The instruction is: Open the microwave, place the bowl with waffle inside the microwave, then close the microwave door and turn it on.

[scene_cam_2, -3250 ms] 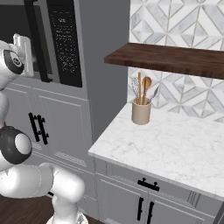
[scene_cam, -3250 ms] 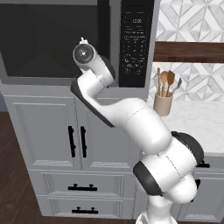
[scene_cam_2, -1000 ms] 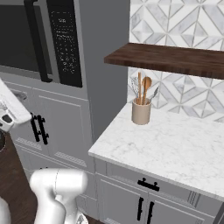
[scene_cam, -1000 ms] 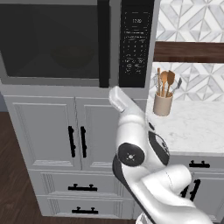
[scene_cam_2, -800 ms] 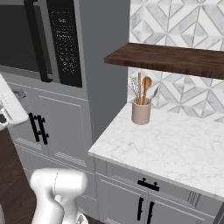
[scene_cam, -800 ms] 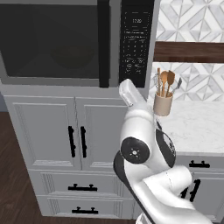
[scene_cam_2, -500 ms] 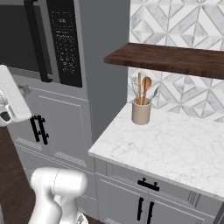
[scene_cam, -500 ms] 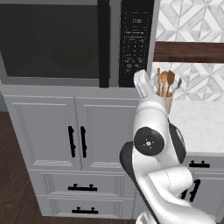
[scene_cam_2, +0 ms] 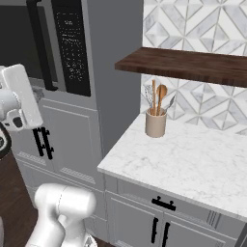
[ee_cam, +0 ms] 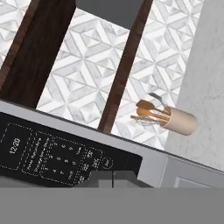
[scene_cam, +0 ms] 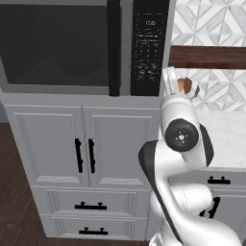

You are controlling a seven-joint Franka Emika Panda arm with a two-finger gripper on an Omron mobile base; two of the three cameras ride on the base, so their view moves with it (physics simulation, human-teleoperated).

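The microwave door (scene_cam: 62,48) was shut, its long black handle (scene_cam: 114,48) vertical. Just right of that handle sat the keypad panel (ee_cam: 57,159), close ahead of the gripper (ee_cam: 113,179), whose jaws were together on nothing. The right base and hand views showed the utensil crock (scene_cam_2: 156,121) whole.

We note grey cabinet doors (scene_cam: 81,146) with short black handles, drawers (scene_cam: 89,204) beneath, and dark wood floor (scene_cam: 17,202) at lower left. To the right, a white marble surface (scene_cam_2: 193,161) carries a beige utensil crock (scene_cam_2: 156,121). A dark wooden shelf (scene_cam_2: 193,65) hangs on the grey-white geometric tile wall (scene_cam_2: 193,24).
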